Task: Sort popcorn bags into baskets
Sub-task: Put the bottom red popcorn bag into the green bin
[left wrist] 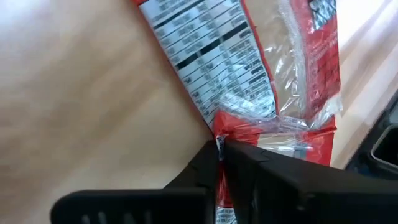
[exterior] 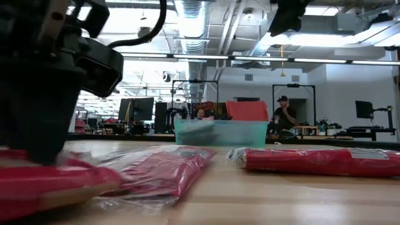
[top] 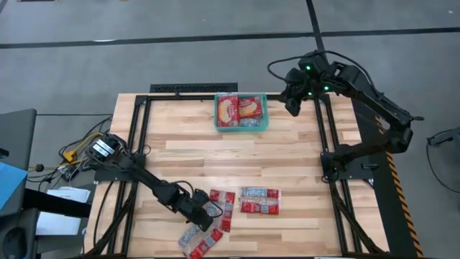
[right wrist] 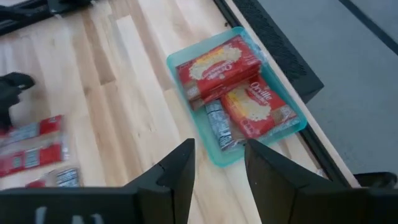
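Several red foil popcorn bags lie flat near the table's near edge: a cluster (top: 219,203) of two overlapping ones (top: 259,201) and one apart to the right. My left gripper (top: 206,209) is down in the cluster, shut on one bag (left wrist: 242,68) that shows its printed label side. The teal tray (top: 264,119) sits at the far edge and holds two squarish bags (right wrist: 233,81) plus a narrow one. My right gripper (right wrist: 217,168) hangs open in the air, above and just to the right of the tray. My left gripper pinches the labelled bag between its two fingers at the red end by the crimped seal (left wrist: 233,127). It comes from above, pointing down. The bag lies flat on the table among the other bags (exterior: 156,172).
Bare wood lies between the near bags and the tray. A black metal frame (top: 180,88) runs along the table's far edge and sides. Cables and a box (top: 72,155) sit off the left edge. A person (exterior: 284,112) stands far behind the table.
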Available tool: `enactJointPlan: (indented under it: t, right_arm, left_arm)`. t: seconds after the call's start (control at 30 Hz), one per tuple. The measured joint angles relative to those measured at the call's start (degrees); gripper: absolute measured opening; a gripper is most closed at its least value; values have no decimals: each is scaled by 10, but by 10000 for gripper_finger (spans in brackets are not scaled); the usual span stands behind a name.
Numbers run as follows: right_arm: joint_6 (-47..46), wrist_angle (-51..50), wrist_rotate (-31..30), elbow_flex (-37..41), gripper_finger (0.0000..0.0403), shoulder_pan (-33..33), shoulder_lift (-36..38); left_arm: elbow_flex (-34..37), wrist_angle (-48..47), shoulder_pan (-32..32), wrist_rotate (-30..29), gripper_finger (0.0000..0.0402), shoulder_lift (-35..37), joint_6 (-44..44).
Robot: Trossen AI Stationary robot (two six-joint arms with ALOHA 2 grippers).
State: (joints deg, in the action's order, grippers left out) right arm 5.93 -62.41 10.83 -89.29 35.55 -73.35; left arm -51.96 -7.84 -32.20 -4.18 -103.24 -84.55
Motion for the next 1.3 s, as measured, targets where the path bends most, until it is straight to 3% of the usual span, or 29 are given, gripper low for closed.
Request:
enactJointPlan:
  t: [0.2, 0.37, 0.5, 0.7, 0.9, 1.1, 1.3]
  right_arm:
    - [0, -20, 61, 6, 153, -4, 33]
    - [-11, 3, 106, 63, 147, -16, 78]
    - [-49, 89, 147, 152, 144, -36, 122]
    - [-119, 259, 162, 295, 147, -81, 160]
    - [-214, 410, 163, 390, 156, -123, 156]
    - [-237, 467, 163, 432, 170, -144, 122]
    - [-267, 506, 164, 448, 226, -152, 86]
  left_arm:
    - [3, -59, 46, -37, 0, 64, 60]
    - [3, -83, 98, -75, 0, 134, 136]
    - [2, -85, 139, -117, 0, 182, 193]
    - [2, -70, 194, -165, 0, 237, 290]
    - [1, -9, 232, -198, 0, 272, 409]
    - [1, 48, 264, -227, 0, 294, 509]
    - [-29, 59, 281, -235, 0, 297, 622]
